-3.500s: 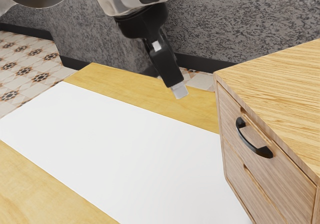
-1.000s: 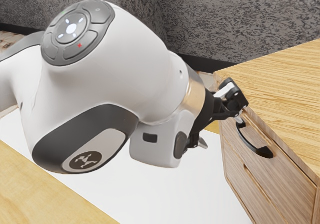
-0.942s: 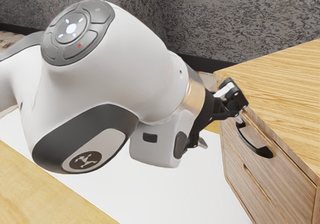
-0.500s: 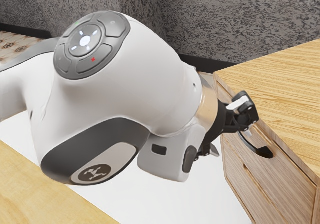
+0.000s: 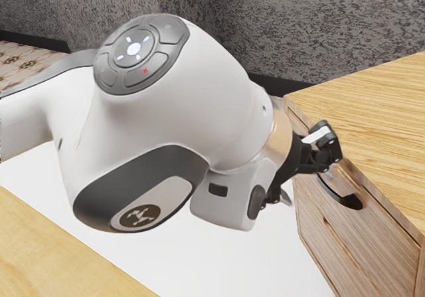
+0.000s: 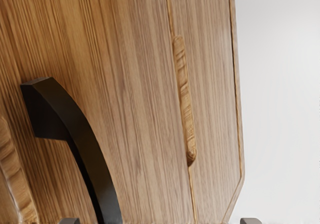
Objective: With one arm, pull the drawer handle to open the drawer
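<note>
1. The pincer (image 5: 323,152) is hovering at the upper end of the black handle (image 5: 340,194) on the top drawer (image 5: 366,222) of the cabinet (image 5: 372,91).
2. Its fingers are standing apart. In the wrist view the two tips (image 6: 249,220) are showing wide of each other, and the handle (image 6: 85,144) is running between them, nearer one tip. Nothing is being clamped.
3. The drawer (image 6: 135,73) is sitting shut, its front lying flush with the lower drawer (image 6: 210,83).
4. As I am judging it, the approach and lining-up are finishing. Closing on the handle is not yet done.
5. The whole pull, drawing the drawer out over the surface (image 5: 40,264), is remaining.
</note>
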Controlling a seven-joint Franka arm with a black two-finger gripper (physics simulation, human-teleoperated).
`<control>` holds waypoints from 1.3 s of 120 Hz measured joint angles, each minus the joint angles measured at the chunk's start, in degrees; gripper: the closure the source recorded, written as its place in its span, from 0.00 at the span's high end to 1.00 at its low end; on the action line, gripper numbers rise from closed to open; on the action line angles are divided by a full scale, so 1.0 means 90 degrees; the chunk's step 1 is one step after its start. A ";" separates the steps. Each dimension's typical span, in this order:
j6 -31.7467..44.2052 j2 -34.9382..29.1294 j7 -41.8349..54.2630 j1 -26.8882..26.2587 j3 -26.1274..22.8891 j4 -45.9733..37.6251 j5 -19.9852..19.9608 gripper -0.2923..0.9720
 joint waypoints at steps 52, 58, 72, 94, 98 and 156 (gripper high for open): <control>-0.0011 0.0173 0.0025 0.0038 0.0017 -0.0045 -0.0020 0.55; -0.0017 0.0166 0.0027 0.0038 0.0019 -0.0064 -0.0024 0.56; -0.0040 0.0134 0.0029 0.0015 -0.0004 -0.0071 -0.0027 0.53; -0.0070 0.0053 0.0032 -0.0005 -0.0021 -0.0122 -0.0033 0.53; -0.0074 0.0014 0.0032 -0.0002 -0.0021 -0.0153 -0.0037 0.53; -0.0108 -0.0514 0.0032 0.0020 0.0019 -0.0511 -0.0057 0.53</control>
